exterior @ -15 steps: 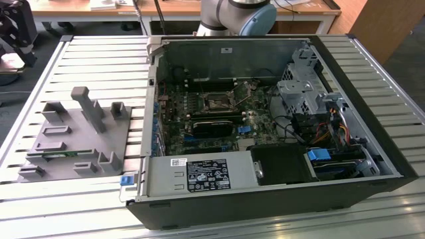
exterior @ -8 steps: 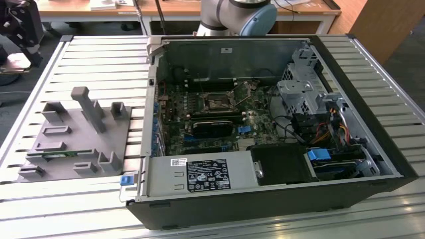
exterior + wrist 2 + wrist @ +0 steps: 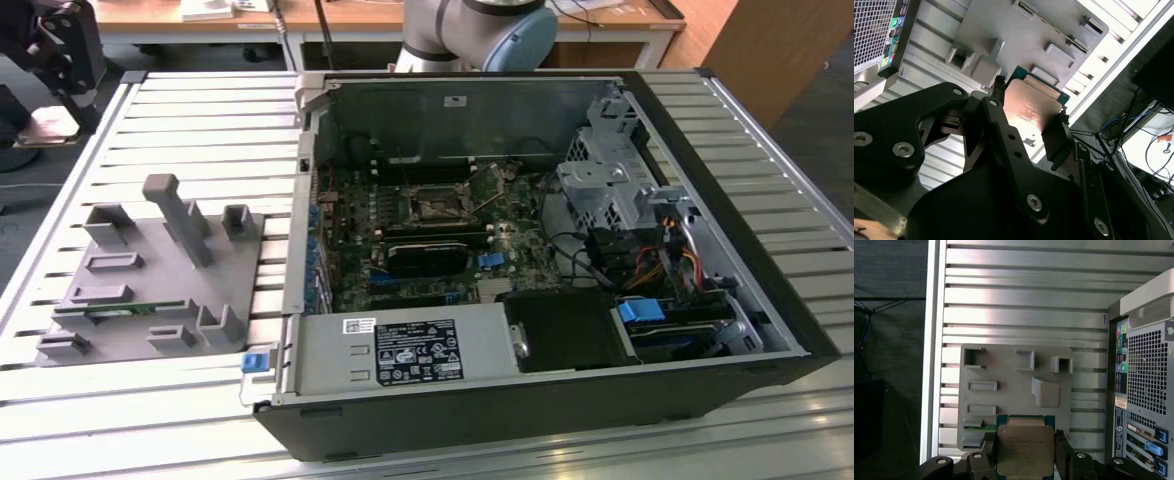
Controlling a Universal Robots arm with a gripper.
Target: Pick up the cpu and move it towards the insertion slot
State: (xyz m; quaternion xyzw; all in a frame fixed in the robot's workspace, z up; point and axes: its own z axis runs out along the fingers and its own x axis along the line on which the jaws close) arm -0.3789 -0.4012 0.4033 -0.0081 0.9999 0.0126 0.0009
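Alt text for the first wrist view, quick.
The gripper is shut on the cpu, gripping two opposite edges, silver lid facing the camera. Beyond it lie a grey fixture plate on the slatted metal table and the perforated rear panel of a computer case.

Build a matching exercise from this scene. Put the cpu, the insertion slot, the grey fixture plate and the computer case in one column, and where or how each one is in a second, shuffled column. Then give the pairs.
Things
1. cpu
2. insertion slot
3. grey fixture plate
4. computer case

Places and states
A. on the slatted table, at the exterior view's left of the case
B. lying with its side open, the inside showing
C. held in the gripper
D. on the motherboard, inside the case

Pairs: 1-C, 2-D, 3-A, 4-B
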